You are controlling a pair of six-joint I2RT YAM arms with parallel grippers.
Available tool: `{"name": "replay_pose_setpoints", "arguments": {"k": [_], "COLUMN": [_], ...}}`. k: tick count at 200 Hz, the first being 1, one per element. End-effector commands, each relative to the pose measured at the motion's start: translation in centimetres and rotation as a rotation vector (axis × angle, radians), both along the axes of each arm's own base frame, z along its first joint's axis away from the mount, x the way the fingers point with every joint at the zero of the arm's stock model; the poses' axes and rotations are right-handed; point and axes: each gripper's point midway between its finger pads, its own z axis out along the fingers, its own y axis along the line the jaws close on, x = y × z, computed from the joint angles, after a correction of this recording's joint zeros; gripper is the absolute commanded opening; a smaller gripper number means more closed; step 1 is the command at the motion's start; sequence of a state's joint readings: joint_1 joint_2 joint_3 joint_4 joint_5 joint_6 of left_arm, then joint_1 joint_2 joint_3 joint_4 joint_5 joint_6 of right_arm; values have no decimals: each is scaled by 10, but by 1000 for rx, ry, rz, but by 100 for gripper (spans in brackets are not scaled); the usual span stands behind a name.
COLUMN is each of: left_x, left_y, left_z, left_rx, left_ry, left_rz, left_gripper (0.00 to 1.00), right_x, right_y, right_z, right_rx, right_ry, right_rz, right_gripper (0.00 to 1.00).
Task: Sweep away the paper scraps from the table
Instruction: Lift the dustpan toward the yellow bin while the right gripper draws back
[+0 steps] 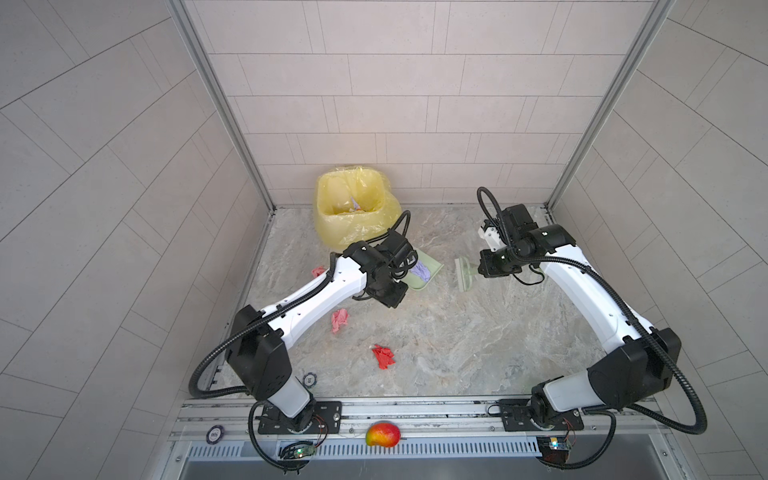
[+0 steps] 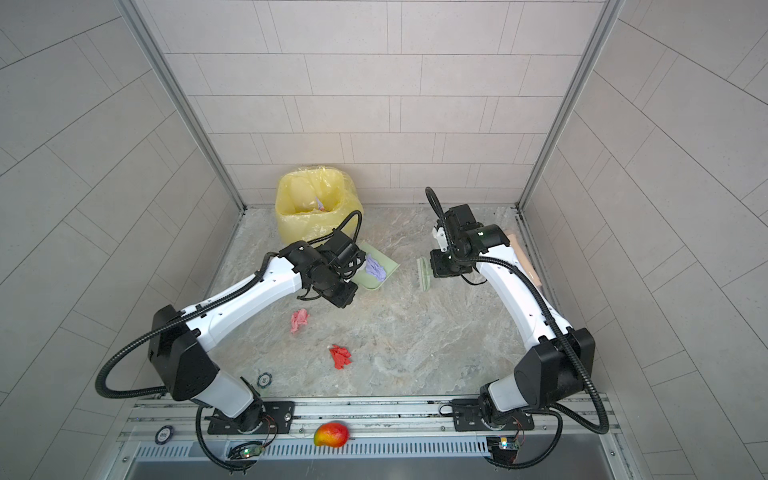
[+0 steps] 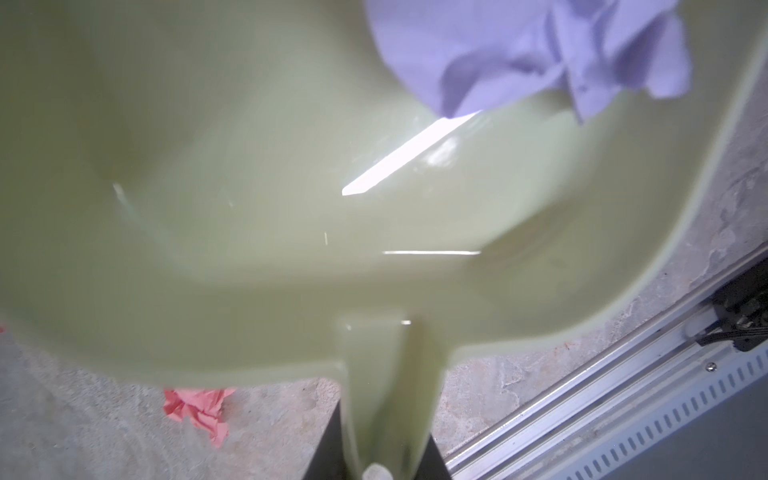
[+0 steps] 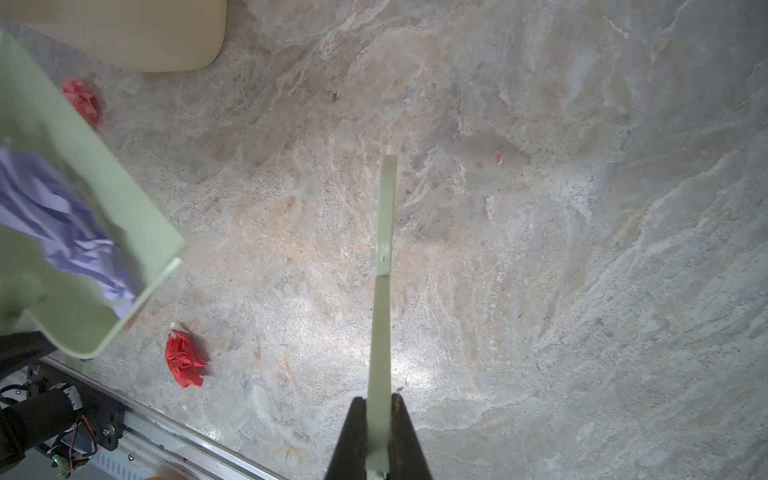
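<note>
My left gripper (image 3: 388, 436) is shut on the handle of a pale green dustpan (image 1: 430, 270) (image 3: 249, 208), just in front of the yellow-bagged bin (image 1: 353, 203). A lavender paper wad (image 1: 419, 272) (image 3: 519, 50) (image 4: 62, 216) lies in the pan. To its right, my right gripper (image 4: 379, 432) (image 1: 478, 268) is shut on the thin handle of a pale green brush (image 1: 462, 274) (image 4: 384, 249). Three paper scraps lie on the table (image 1: 478, 340): a pink one (image 1: 340, 320) (image 3: 199, 409), a red one (image 1: 383, 356) (image 4: 183, 359), and a pinkish-red one (image 1: 318, 272) (image 4: 81, 99) beside the left forearm.
A red-yellow mango (image 1: 382, 434) rests on the front metal rail. One poker chip (image 1: 309, 379) lies by the left arm's base and another (image 1: 214, 434) on the rail. A beige board (image 2: 524, 259) lies along the table's right edge. Tiled walls close in three sides.
</note>
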State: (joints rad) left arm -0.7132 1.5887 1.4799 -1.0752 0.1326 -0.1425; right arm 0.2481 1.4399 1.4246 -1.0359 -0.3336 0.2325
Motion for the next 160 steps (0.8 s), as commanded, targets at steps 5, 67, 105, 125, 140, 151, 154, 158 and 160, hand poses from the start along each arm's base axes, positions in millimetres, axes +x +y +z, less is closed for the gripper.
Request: {"name": "replay_pose_setpoints", "arguments": {"k": [5, 67, 105, 125, 140, 151, 154, 158, 160], "left_x": [-5, 15, 27, 34, 37, 39, 40, 41, 41], "left_y": [29, 67, 107, 129, 144, 154, 157, 161, 163], "left_z": [37, 104, 116, 120, 125, 128, 129, 130, 131], "left_rx": [60, 3, 2, 11, 5, 9, 12, 16, 18], "left_ry": [-17, -138, -152, -171, -187, -198, -202, -207, -212], "left_rz": [67, 195, 301, 363, 412, 438, 447, 455, 460], "left_gripper": [0, 0, 0, 0, 0, 0, 0, 0, 0], "right_x": [-4, -9, -10, -10, -10, -10, -10, -10, -10], "right_y": [3, 0, -1, -1, -2, -2, -3, -3, -3], "right_z": [8, 7, 7, 6, 5, 5, 4, 4, 5], "right_rx": [40, 59, 68, 72, 75, 81, 80, 81, 82], "right_ry": [-35, -33, -38, -33, -33, -31, -31, -31, -32], "right_rz": [2, 10, 16, 20, 19, 20, 21, 22, 20], "right_gripper": [0, 0, 0, 0, 0, 0, 0, 0, 0]}}
